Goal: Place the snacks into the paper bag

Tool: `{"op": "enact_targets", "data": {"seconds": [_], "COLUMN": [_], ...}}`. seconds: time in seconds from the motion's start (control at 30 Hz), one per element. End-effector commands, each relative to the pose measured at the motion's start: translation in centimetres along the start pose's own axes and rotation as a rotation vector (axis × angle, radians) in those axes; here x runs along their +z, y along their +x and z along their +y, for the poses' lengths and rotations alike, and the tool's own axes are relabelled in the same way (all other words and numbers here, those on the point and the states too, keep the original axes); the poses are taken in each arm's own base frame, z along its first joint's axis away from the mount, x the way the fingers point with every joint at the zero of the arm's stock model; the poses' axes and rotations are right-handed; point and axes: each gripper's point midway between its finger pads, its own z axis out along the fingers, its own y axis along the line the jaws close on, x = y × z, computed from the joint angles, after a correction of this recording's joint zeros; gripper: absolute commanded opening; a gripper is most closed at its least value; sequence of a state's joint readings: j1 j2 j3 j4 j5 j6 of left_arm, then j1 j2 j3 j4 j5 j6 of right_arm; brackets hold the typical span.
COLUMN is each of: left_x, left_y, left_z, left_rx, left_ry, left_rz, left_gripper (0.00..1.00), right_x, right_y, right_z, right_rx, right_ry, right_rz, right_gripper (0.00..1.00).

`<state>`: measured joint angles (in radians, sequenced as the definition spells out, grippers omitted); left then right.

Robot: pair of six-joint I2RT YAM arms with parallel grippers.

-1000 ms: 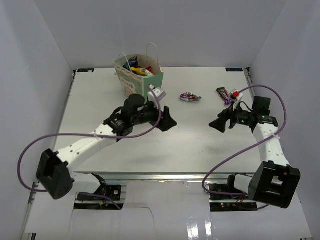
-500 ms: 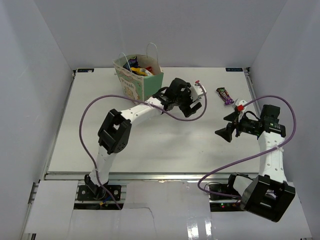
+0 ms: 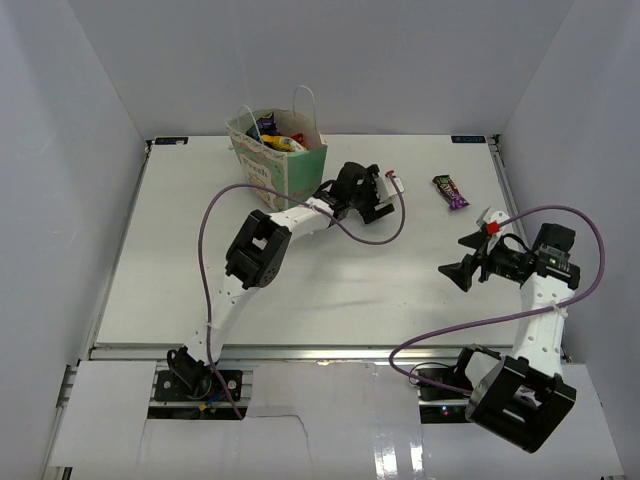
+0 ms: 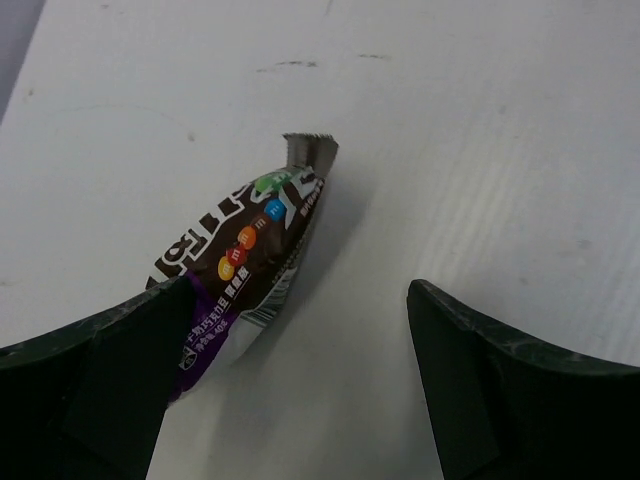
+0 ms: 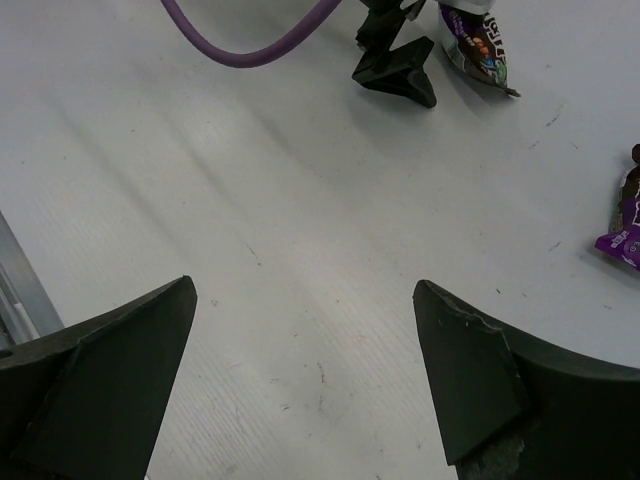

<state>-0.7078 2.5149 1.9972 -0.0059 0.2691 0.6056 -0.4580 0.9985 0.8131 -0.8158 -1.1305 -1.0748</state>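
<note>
1. Snacks first: the small purple wrapped candy (image 4: 245, 265) lies flat on the bench (image 4: 480, 150), low and left in the left wrist view. Its crimped end points up the frame.
2. The left tool (image 4: 300, 300) has its fingers spread wide around the candy. The candy's lower end touches the finger at the frame's left, while the other finger stands well apart. Nothing is clamped yet. My read is that this straddle sets up a pinch across the wrapper's narrow width.
3. The candy sits off-centre in the gap, so closing would probably push it sideways before the grip bites.
4. The paper bag (image 3: 265, 172) stands upright at upper centre of the top view, just beside the left arm's forearm. Bright packets (image 3: 275, 135) show inside its open mouth. The lift to it looks short from here.
5. The dark purple bar (image 3: 450, 190) lies alone on the bench toward the upper right, untouched.
6. The right tool (image 3: 458, 272) hangs at the right of the top view with its fingers apart and empty, well away from the left arm. It seems parked there to keep out of the way, with the bar within reach.
</note>
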Motion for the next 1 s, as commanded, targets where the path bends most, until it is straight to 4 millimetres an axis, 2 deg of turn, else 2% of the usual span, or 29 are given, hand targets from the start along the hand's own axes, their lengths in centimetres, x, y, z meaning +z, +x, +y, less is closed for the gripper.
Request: {"op": "enact_targets", "data": {"seconds": [0.0,0.07,0.23,0.27,0.33,0.37,0.4,0.47,0.6,0.63,0.67,0.7,0.8,0.9,0.93,0.97], "left_x": [0.2,0.7,2.2,2.2,2.0,1.5,1.0,0.8,1.4,1.7,2.2,2.2,2.6,2.8,2.9,2.9], "left_y": [-3.4,-3.7,-1.9,-1.4,-2.1,-1.4,-2.8,-3.5,-3.5,-3.4,-2.1,-2.6,-1.5,-0.5,-0.4,-0.2], "left_z": [3.8,4.2,4.4,4.2,4.6,3.9,4.3,4.4,5.3,5.0,4.7,5.2,5.1,4.3,3.9,3.8], "left_rx": [0.070,0.079,0.094,0.097,0.116,0.116,0.136,0.159,0.195,0.201,0.189,0.187,0.172,0.163,0.161,0.159], "left_ry": [-0.107,-0.115,-0.134,-0.134,-0.166,-0.160,-0.183,-0.190,-0.213,-0.189,-0.160,-0.164,-0.149,-0.111,-0.096,-0.091], "left_rz": [-0.137,-0.149,-0.126,-0.120,-0.162,-0.161,-0.223,-0.253,-0.250,-0.252,-0.229,-0.240,-0.227,-0.221,-0.224,-0.221], "left_gripper": [0.98,0.98,0.95,0.95,0.95,0.95,0.96,0.96,0.97,0.96,0.95,0.93,0.87,0.76,0.68,0.64], "right_x": [-0.4,-0.4,-0.7,-0.7,-0.7,-0.7,-0.8,-0.7,-0.8,-0.8,-0.8,-0.8,-0.9,-0.9,-0.9,-1.0], "right_y": [-0.8,-0.9,-0.9,-0.9,-0.9,-0.8,-0.7,-0.6,-0.6,-0.6,-0.7,-0.7,-0.7,-0.8,-0.7,-0.7], "right_z": [0.6,0.9,1.0,1.1,1.1,1.2,1.1,1.1,1.1,1.2,1.1,1.2,1.1,1.0,1.1,1.0], "right_rx": [-0.028,-0.020,-0.023,-0.020,-0.019,-0.015,-0.015,-0.008,0.004,0.002,0.001,0.007,0.005,0.002,0.006,0.005], "right_ry": [-0.006,-0.012,-0.013,-0.013,-0.014,-0.015,-0.012,-0.015,-0.023,-0.025,-0.023,-0.024,-0.019,-0.017,-0.018,-0.016], "right_rz": [-0.052,-0.062,-0.071,-0.071,-0.075,-0.074,-0.074,-0.074,-0.077,-0.078,-0.079,-0.079,-0.081,-0.083,-0.083,-0.083], "right_gripper": [0.95,0.95,0.95,0.95,0.95,0.95,0.95,0.95,0.95,0.95,0.95,0.95,0.95,0.95,0.95,0.95]}}
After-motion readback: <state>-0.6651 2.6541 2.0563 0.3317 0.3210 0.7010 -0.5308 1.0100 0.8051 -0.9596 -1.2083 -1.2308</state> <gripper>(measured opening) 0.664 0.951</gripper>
